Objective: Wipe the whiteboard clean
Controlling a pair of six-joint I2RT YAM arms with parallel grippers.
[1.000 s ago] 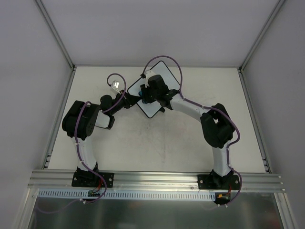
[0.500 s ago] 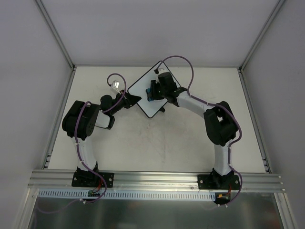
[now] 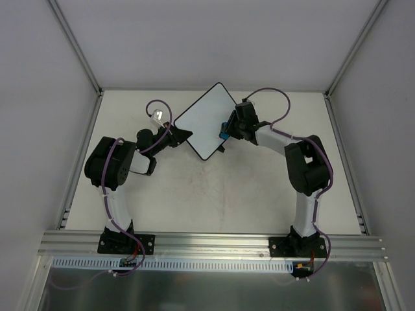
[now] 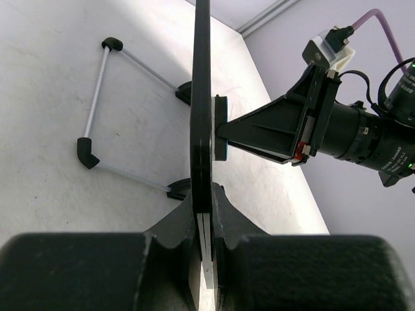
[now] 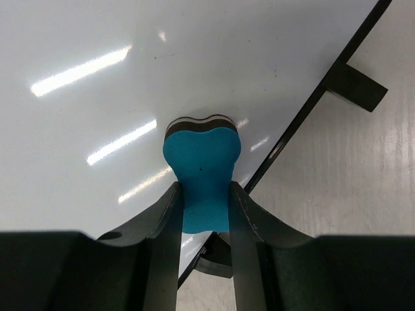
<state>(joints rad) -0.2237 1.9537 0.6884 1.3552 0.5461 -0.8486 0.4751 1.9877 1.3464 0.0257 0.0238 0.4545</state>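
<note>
The whiteboard (image 3: 206, 122) is a white board in a thin black frame, standing as a diamond at the back middle of the table. My left gripper (image 3: 181, 135) is shut on its left edge; the left wrist view shows the board edge-on (image 4: 201, 110) between my fingers. My right gripper (image 3: 228, 129) is shut on the blue eraser block (image 3: 224, 134) at the board's right edge. In the right wrist view the eraser (image 5: 201, 175) presses against the white face (image 5: 97, 116) near the black frame. No red marks show on the visible face.
A wire stand with black feet (image 4: 97, 103) lies on the table behind the board in the left wrist view. The board's black foot (image 5: 355, 87) sticks out at its edge. White enclosure walls and metal posts (image 3: 78, 48) ring the table.
My right gripper with the eraser has swept across the board from its middle to its right edge. The board has not tilted. The left arm has held still.
</note>
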